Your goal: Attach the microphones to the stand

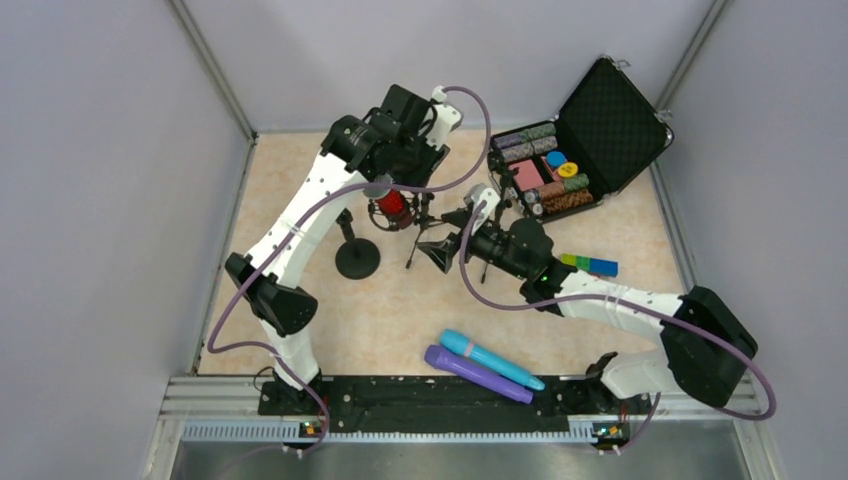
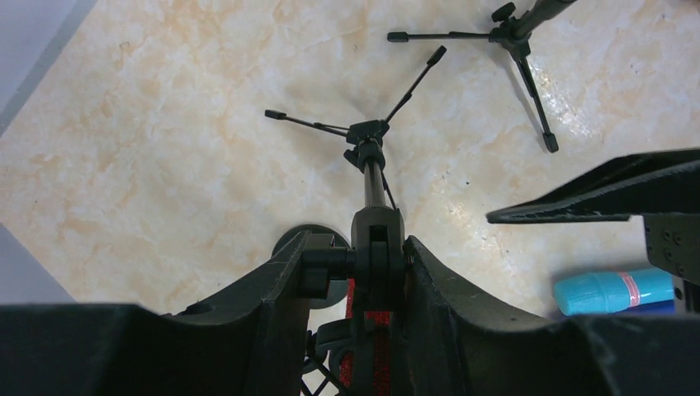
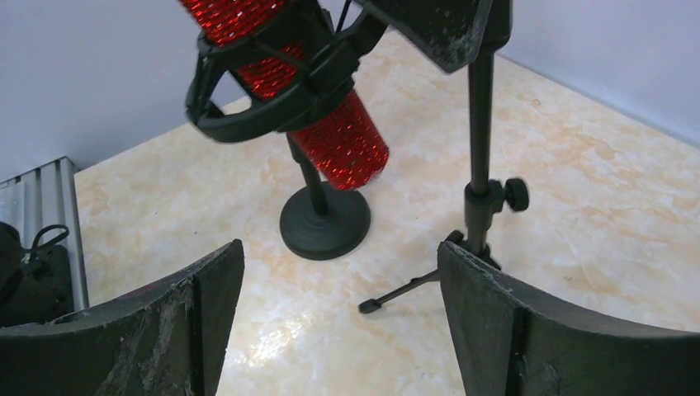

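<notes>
2 of the 3 microphones lie on the table point(image 1: 400, 320) at its near edge, between the arm bases. The light blue microphone point(image 1: 490, 358) and the purple microphone point(image 1: 477, 373) are side by side and touching. Both slant with their heads to the left, and the blue one is on the far side.

The red microphone point(image 3: 342, 140) is up off the table toward the far middle. It is tilted, with its glittery body clasped in a black cradle point(image 3: 248, 124).

The left gripper point(image 2: 363, 252) reaches over it from the left. Its fingers are drawn in narrow on the black joint at the top of a tripod stand point(image 2: 367, 132), and red glitter shows just below that joint between the fingers. A round-base stand point(image 3: 323, 224) sits just left of this tripod. The tripod carries the cradle. A second tripod stand point(image 2: 516, 33) is near the first, with its legs apart from it.

The right gripper point(image 3: 340, 247) hangs just to the near right of the stands, pointing at them. Its fingers are spread wide and hold nothing.

At the far right an open black case point(image 1: 610, 120) holds rows of chips point(image 1: 530, 140). A multicoloured block train point(image 1: 590, 265) lies on the table just right of the right arm's wrist.
</notes>
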Robot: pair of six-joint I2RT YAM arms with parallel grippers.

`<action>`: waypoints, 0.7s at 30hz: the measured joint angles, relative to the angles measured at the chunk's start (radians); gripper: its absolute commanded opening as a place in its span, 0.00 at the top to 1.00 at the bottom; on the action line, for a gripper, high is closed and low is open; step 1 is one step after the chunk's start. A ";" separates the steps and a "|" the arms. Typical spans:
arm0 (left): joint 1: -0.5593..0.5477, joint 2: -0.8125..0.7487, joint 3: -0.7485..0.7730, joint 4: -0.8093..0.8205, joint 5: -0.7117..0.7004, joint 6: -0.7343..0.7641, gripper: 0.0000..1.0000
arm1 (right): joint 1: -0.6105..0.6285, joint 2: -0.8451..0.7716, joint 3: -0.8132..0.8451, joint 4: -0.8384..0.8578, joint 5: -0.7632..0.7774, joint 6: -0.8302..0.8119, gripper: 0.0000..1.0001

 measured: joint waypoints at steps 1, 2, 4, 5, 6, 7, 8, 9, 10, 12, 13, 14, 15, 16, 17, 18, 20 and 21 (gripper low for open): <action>0.005 0.000 0.000 0.007 0.001 0.000 1.00 | 0.000 -0.014 -0.007 -0.008 -0.003 0.004 0.16; 0.012 0.000 0.000 0.014 0.001 0.000 1.00 | 0.000 -0.023 -0.013 -0.018 -0.005 0.006 0.16; 0.024 0.001 0.002 0.024 0.002 0.000 1.00 | 0.000 -0.039 -0.026 -0.038 -0.010 0.013 0.16; 0.031 0.001 0.004 0.029 0.003 -0.001 1.00 | 0.000 -0.045 -0.032 -0.048 -0.011 0.016 0.16; 0.038 0.002 0.008 0.033 0.006 -0.002 1.00 | 0.000 -0.052 -0.040 -0.056 -0.013 0.022 0.16; 0.045 0.002 0.011 0.037 0.007 -0.003 1.00 | 0.000 -0.058 -0.047 -0.066 -0.014 0.025 0.16; 0.054 0.003 0.018 0.040 0.011 -0.005 1.00 | 0.000 -0.063 -0.052 -0.073 -0.015 0.028 0.16; 0.063 0.004 0.024 0.042 0.015 -0.009 1.00 | 0.000 -0.069 -0.058 -0.083 -0.016 0.033 0.16; 0.071 0.005 0.030 0.044 0.021 -0.012 1.00 | 0.000 -0.074 -0.063 -0.092 -0.016 0.035 0.16; 0.089 0.008 0.042 0.047 0.029 -0.022 1.00 | 0.000 -0.084 -0.069 -0.106 -0.018 0.041 0.15; 0.097 0.012 0.048 0.050 0.031 -0.026 1.00 | 0.000 -0.089 -0.071 -0.114 -0.019 0.044 0.15; 0.107 0.018 0.058 0.054 0.034 -0.033 1.00 | 0.000 -0.095 -0.072 -0.121 -0.023 0.045 0.15; 0.116 0.023 0.065 0.059 0.035 -0.041 1.00 | 0.000 -0.100 -0.072 -0.135 -0.030 0.048 0.15; 0.127 0.030 0.072 0.063 0.037 -0.048 1.00 | 0.000 -0.103 -0.072 -0.144 -0.037 0.049 0.15; 0.135 0.036 0.078 0.067 0.038 -0.053 1.00 | 0.000 -0.106 -0.072 -0.154 -0.045 0.050 0.15; 0.145 0.042 0.083 0.073 0.039 -0.058 1.00 | 0.000 -0.106 -0.072 -0.163 -0.053 0.051 0.15; 0.159 0.054 0.094 0.081 0.040 -0.070 1.00 | 0.000 -0.106 -0.072 -0.183 -0.068 0.055 0.15; 0.167 0.060 0.097 0.087 0.040 -0.074 1.00 | 0.000 -0.106 -0.072 -0.192 -0.075 0.060 0.15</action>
